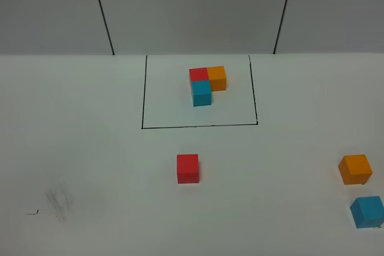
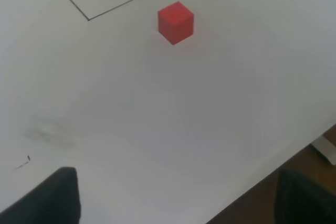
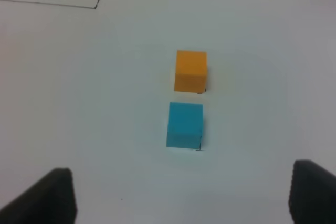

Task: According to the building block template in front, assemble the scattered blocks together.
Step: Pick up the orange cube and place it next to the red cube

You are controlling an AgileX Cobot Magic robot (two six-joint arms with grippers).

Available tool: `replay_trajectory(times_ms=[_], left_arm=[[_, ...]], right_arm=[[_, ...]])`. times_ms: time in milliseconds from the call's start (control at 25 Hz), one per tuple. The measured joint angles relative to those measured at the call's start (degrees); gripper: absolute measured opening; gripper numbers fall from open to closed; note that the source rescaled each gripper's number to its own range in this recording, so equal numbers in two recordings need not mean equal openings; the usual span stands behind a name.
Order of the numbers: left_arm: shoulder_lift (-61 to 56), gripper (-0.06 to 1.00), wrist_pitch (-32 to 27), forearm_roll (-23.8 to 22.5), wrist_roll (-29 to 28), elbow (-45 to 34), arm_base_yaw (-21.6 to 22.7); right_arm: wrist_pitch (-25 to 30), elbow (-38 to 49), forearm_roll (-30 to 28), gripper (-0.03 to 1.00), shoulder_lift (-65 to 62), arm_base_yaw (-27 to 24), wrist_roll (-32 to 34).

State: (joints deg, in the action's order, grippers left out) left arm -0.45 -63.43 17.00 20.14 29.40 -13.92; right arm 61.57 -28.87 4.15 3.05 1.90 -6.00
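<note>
The template (image 1: 204, 85) is a red, an orange and a blue cube in an L inside a thin black frame at the back middle. A loose red block (image 1: 187, 168) sits in front of the frame and also shows in the left wrist view (image 2: 176, 22). A loose orange block (image 1: 355, 169) and a loose blue block (image 1: 367, 211) sit at the right edge, close but apart (image 3: 190, 70) (image 3: 184, 125). My left gripper (image 2: 178, 198) is open and empty, well short of the red block. My right gripper (image 3: 184, 192) is open and empty, just short of the blue block. Neither gripper shows in the exterior view.
The white table (image 1: 90, 148) has a faint grey smudge (image 1: 59, 199) at the front left. Its front edge (image 2: 273, 169) shows in the left wrist view. A grey panelled wall (image 1: 192, 10) stands behind the table.
</note>
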Motion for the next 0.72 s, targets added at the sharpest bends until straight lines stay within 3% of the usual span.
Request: replay_trajectory(times_ms=[720], left_arm=[[0.00, 0.85, 0.00, 0.00, 0.05, 0.00, -0.44]], right_arm=[[0.00, 0.00, 0.00, 0.73, 0.00, 0.00, 0.00]])
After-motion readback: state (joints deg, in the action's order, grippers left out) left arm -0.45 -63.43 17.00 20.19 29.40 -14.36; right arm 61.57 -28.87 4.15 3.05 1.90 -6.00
